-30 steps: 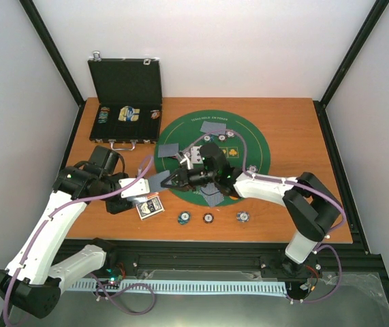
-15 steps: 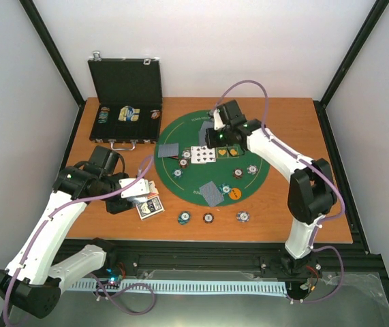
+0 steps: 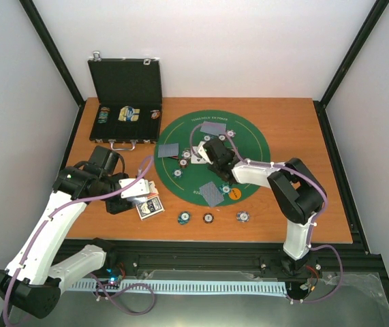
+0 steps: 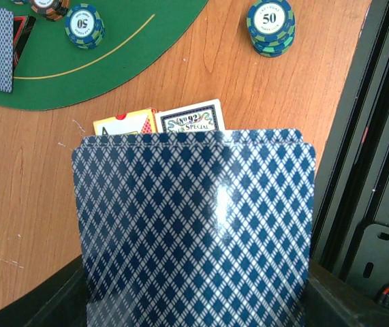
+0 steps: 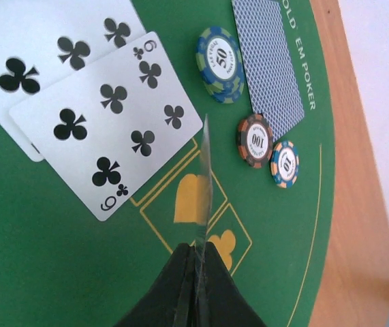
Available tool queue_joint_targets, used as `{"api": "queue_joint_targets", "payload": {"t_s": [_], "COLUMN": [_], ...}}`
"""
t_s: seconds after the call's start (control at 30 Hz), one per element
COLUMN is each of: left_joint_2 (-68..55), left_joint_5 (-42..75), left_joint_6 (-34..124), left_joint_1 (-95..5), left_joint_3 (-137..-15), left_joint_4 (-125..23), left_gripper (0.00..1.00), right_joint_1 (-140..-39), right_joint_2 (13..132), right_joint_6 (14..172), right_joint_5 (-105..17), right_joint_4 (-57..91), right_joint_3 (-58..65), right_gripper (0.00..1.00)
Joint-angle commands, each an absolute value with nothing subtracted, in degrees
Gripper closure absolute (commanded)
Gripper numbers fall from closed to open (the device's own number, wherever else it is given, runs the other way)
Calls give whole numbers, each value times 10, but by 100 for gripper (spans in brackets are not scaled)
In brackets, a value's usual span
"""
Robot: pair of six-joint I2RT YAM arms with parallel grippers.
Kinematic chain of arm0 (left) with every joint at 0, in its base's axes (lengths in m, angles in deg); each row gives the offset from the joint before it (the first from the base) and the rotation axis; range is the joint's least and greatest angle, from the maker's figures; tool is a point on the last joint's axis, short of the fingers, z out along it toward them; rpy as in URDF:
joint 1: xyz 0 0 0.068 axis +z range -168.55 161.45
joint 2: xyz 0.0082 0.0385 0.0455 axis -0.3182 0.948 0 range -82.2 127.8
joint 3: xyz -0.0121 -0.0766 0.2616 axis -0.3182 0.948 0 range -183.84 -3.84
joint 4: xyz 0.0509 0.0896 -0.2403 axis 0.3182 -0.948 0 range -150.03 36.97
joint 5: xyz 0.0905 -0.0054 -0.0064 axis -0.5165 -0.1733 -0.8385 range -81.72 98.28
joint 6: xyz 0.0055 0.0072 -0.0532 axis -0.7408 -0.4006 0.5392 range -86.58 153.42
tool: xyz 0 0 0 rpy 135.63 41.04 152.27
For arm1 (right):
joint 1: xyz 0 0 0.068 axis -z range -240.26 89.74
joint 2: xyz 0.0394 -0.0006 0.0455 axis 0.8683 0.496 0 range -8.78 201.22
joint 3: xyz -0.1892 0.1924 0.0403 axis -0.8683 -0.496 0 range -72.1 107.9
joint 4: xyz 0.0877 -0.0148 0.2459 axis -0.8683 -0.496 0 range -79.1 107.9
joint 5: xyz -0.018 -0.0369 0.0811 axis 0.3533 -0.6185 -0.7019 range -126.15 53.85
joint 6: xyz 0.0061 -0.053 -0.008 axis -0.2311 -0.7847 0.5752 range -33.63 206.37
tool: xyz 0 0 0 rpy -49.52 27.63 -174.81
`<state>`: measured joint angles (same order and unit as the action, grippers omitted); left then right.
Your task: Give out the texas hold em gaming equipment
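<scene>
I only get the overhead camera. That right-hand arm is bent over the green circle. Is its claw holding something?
Observer: Yes. Its wrist camera shows the right gripper shut on one card, seen edge-on over the green mat.
Operator: And the white cards beside it?
Observer: The top one is the six of clubs, face up, overlapping another club card.
Operator: Is the other arm idle?
Observer: No. The left gripper holds a stack of blue-backed cards. A card box lies on the table just past them.
</scene>
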<state>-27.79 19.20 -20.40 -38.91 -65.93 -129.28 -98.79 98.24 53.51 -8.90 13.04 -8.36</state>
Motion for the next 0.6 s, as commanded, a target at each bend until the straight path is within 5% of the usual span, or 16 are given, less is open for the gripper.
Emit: {"api": "queue_joint_targets", "payload": {"t_s": [0.0, 0.57], "left_joint_2": [-280, -285], "left_joint_5": [200, 201], "left_joint_6": [-211, -213], "left_joint_1": [-389, -389], "left_joint_3": [-668, -658], "left_joint_4": [-1295, -1290], "left_gripper": [84, 84], "right_joint_1": [-987, -935], "right_joint_2": [981, 993], "right_joint_6": [377, 342], "right_joint_5": [-96, -241], "right_joint_4": [329, 177], "right_joint_3": [-139, -94], "right_gripper": [97, 96]}}
